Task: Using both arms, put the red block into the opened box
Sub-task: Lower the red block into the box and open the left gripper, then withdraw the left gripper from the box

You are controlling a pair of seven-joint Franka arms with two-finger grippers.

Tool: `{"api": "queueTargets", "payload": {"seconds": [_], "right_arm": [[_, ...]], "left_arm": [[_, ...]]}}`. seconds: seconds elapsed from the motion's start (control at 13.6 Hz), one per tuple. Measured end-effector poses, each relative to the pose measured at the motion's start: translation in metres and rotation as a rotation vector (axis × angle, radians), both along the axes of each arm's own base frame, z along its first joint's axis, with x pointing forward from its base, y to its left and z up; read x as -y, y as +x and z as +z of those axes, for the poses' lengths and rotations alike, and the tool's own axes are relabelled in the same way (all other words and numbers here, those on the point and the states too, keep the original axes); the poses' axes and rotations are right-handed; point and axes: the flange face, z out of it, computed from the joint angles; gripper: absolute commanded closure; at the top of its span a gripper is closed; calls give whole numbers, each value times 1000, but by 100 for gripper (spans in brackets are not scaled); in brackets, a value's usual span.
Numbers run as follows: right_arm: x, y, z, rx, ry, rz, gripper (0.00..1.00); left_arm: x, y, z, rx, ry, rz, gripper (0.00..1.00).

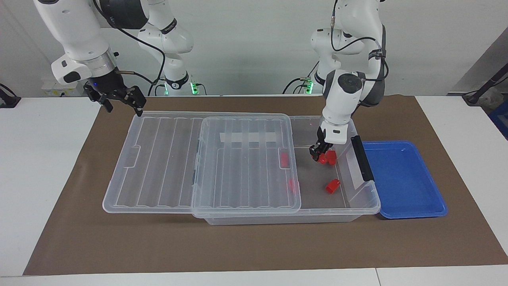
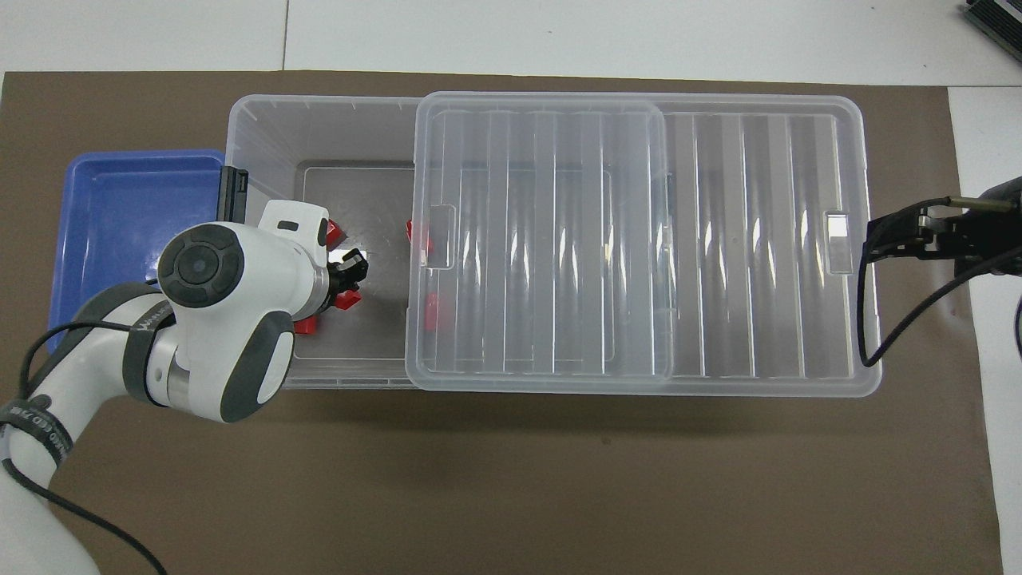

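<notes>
Red block (image 1: 322, 157) number five is pinched in your left gripper's (image 1: 318, 153) jaws, down inside the open end of the box (image 1: 359, 208), so only the release is left, by my reading. Four more blocks lie on the box floor (two under the slid-back lid (image 1: 246, 159)). One blue tray (image 1: 405, 178) sits alongside the box. Your right gripper (image 1: 121, 104) waits over the lid's end, jaws spread.

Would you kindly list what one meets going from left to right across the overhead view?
Blue tray → box's dark grey handle → left gripper shut on a red block → slid-open clear lid → open right gripper.
</notes>
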Motion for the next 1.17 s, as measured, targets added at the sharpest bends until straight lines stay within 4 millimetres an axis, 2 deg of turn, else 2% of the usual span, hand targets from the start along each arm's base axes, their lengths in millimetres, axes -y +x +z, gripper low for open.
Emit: {"api": "queueTargets", "payload": {"seconds": [0.15,0.29,0.51,0.59,0.66,0.73,0.81,0.88,0.95,1.03,1.1,1.17], "right_arm": [[0,0,0,0,0,0,0],[0,0,0,0,0,-1,0],[7,0,0,0,0,-13,0],[8,0,0,-1,0,-15,2],[10,0,-1,-2,0,-18,9],[11,0,-1,-1,0,-19,22],[11,0,-1,2,0,-20,38],[11,1,-2,6,0,-19,60],[11,2,-3,14,0,-19,87],[11,4,-4,23,0,-19,100],[11,4,-6,27,0,-19,100],[11,5,-8,32,0,-18,100]], "left_arm": [[1,-1,-25,-4,2,-4,100],[2,1,-39,-10,2,-4,100],[8,1,-45,-1,-2,-8,100],[9,1,-45,6,-3,-10,93],[9,2,-45,8,-4,-10,18],[9,2,-45,8,-4,-10,0],[9,1,-45,8,-3,-10,0],[9,2,-46,7,-3,-9,0],[9,2,-47,3,-1,-8,0],[7,3,-45,-4,2,-5,0],[5,6,-39,-23,12,0,0],[2,13,-25,-48,24,8,0]]}}
